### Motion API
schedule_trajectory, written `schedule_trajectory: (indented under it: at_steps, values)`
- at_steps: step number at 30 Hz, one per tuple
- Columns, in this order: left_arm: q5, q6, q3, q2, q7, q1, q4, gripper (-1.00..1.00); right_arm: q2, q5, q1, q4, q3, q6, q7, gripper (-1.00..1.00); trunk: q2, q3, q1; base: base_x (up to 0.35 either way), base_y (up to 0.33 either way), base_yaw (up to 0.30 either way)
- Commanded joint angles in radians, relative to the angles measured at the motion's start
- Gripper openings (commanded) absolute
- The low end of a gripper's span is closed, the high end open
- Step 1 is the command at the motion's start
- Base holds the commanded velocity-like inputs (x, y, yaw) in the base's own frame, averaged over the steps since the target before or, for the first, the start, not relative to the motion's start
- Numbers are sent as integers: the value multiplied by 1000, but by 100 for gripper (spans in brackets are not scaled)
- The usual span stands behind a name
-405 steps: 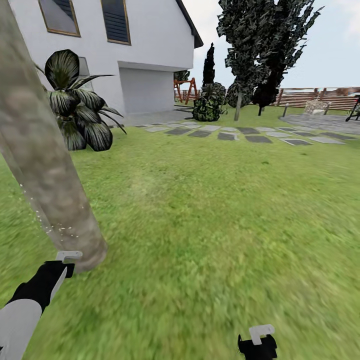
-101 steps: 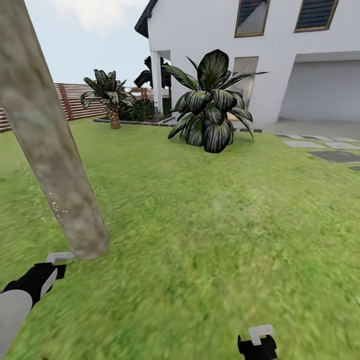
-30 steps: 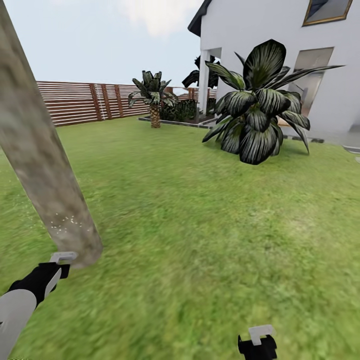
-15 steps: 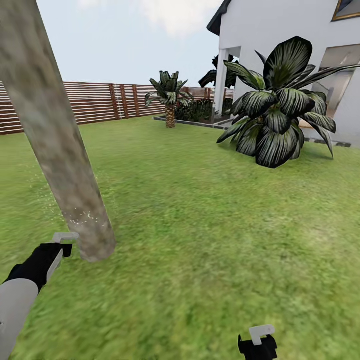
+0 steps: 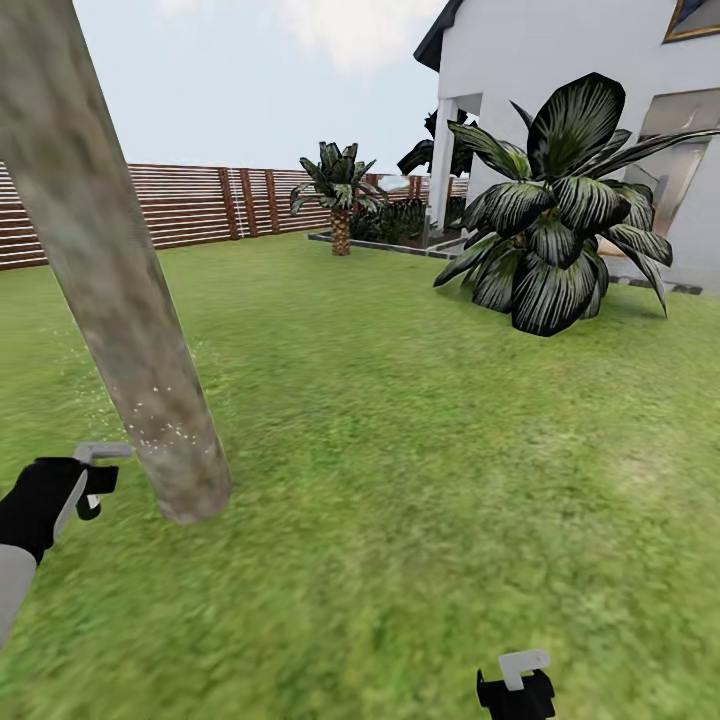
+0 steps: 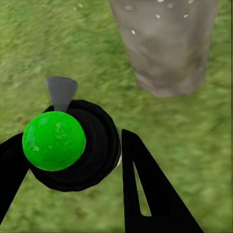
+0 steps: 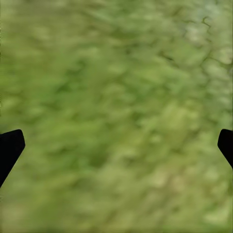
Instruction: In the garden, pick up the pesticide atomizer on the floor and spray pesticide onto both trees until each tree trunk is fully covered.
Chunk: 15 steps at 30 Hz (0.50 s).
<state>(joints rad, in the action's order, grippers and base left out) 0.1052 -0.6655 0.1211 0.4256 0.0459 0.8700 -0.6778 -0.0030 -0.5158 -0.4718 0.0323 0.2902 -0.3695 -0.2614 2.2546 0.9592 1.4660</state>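
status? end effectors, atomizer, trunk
Left end effector shut on atomizer, nozzle toward trunk. White specks low on trunk. Right end effector open, empty, over grass. Nothing between nozzle and trunk.

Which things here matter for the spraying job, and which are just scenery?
Job:
- tree trunk, flecked with white specks
- atomizer, held in the left hand

Scenery:
- lawn
- fan-leaved plant
- small palm
- fence
- house

Mottled grey-brown tree trunk [image 5: 120, 300] flecked white; blurry green lawn [image 5: 400, 450]; atomizer [image 6: 63, 145] black with a bright green cap; brown slatted fence [image 5: 200, 205].
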Motion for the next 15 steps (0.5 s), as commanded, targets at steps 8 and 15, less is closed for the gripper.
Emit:
schedule_trajectory:
  at_steps: [8,15]
  values:
    - [17,-7,3,3,9,10,-19,-100,0,-10,-1,-2,7,-5,-4,100,0,1,0,0,0,208]
    - [20,-6,3,5,8,0,-25,-100,0,-10,-1,-2,7,-3,-4,100,0,1,0,67,-72,34]
